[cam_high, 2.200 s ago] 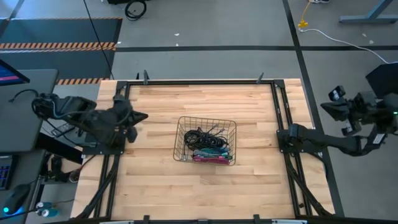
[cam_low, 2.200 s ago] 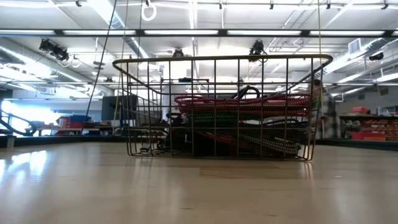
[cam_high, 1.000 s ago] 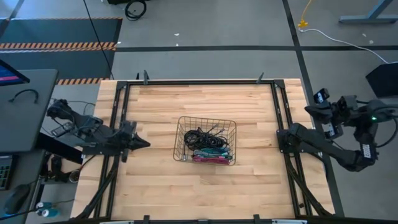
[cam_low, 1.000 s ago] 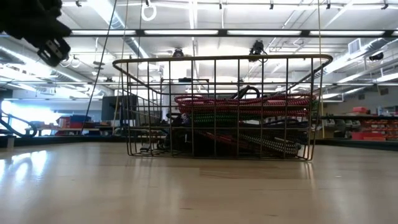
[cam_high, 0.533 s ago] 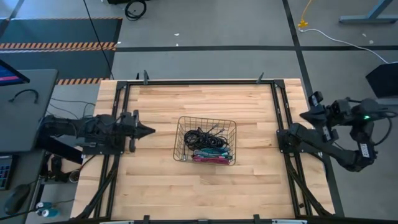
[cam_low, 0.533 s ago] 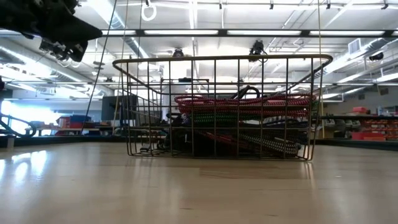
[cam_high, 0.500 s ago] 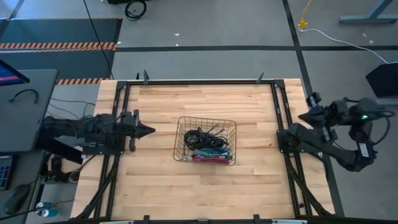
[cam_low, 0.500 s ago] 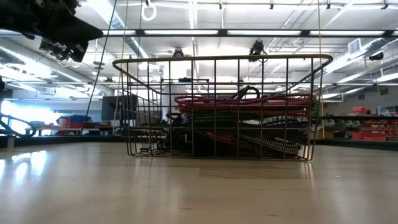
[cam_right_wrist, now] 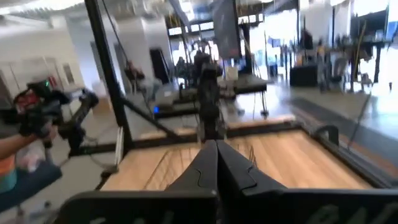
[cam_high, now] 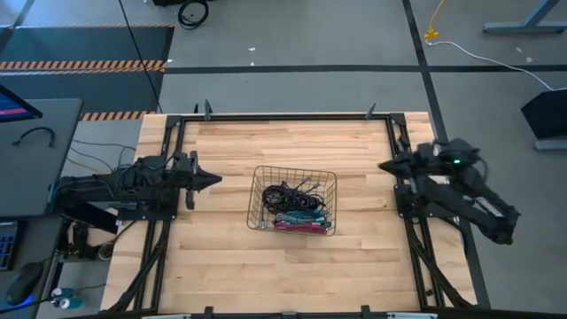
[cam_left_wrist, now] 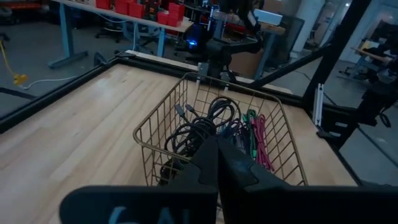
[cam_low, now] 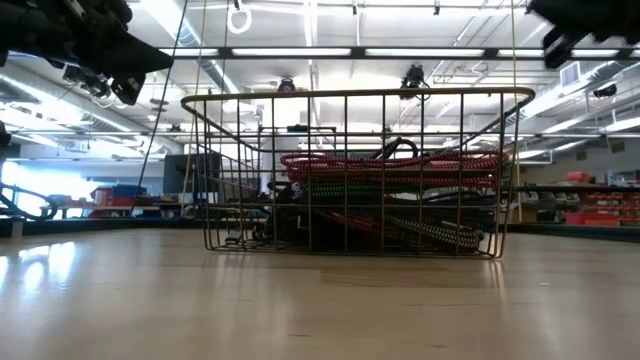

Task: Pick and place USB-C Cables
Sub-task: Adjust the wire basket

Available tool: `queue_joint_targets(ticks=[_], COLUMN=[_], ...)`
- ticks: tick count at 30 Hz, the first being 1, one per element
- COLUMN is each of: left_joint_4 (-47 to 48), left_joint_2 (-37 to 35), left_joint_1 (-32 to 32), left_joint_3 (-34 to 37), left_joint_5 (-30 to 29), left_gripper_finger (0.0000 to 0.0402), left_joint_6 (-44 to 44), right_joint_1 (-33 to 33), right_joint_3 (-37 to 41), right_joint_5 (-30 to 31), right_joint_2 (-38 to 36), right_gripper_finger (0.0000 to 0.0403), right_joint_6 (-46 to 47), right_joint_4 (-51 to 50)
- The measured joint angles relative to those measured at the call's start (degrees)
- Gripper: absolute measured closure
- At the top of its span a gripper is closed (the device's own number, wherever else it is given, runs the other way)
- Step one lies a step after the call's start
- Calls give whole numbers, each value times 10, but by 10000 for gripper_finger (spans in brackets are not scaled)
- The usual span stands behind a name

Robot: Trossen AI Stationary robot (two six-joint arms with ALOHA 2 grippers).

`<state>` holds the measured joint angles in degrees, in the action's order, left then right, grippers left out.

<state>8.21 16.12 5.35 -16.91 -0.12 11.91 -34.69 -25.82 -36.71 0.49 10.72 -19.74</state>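
Note:
The USB-C cables [cam_high: 294, 207] lie heaped in a gold wire basket [cam_high: 297, 169] at the middle of the table: black coils [cam_left_wrist: 199, 127] toward the far side, teal, green and magenta bundles [cam_left_wrist: 255, 134] toward the near side. In the low view the cables [cam_low: 390, 165] fill the basket [cam_low: 350, 95] to about half its height. My left gripper [cam_high: 215, 179] hovers left of the basket, shut, pointing at it [cam_left_wrist: 216, 144]. My right gripper [cam_high: 382, 166] hovers over the table's right side, shut, pointing left [cam_right_wrist: 216, 144].
The basket stands on bare wood, with free table on every side. A black frame [cam_high: 283, 116] runs along the table's edges. Both arms hang above basket height in the low view, the left arm [cam_low: 100, 45] and the right arm [cam_low: 590, 20]. A person's arm [cam_right_wrist: 9, 165] shows beyond the table.
My left gripper has come down, hardly moving across the table. My right arm has swung in from beyond the table's right edge, and its gripper now points left over the table toward the basket. Basket and cables have not moved.

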Motion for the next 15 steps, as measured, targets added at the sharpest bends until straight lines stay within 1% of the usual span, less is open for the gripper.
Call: queue_joint_targets(ticks=[4, 7, 9, 12, 15], left_joint_4=[2, 2, 3, 6, 6], left_joint_2=[0, 0, 0, 0, 0], left_joint_1=[0, 0, 0, 0, 0], left_joint_3=[0, 0, 0, 0, 0], left_joint_5=[1, 4, 4, 4, 3], left_gripper_finger=[401, 401, 401, 401, 401], left_joint_6=[10, 10, 9, 9, 9], right_joint_1=[13, 42, 69, 119, 178], right_joint_3=[120, 182, 199, 212, 220], right_joint_5=[17, 41, 65, 117, 199], right_joint_2=[0, 0, 0, 2, 15], right_gripper_finger=[403, 403, 403, 403, 403], right_joint_6=[61, 94, 92, 69, 46], right_joint_4=[203, 296, 323, 316, 298])
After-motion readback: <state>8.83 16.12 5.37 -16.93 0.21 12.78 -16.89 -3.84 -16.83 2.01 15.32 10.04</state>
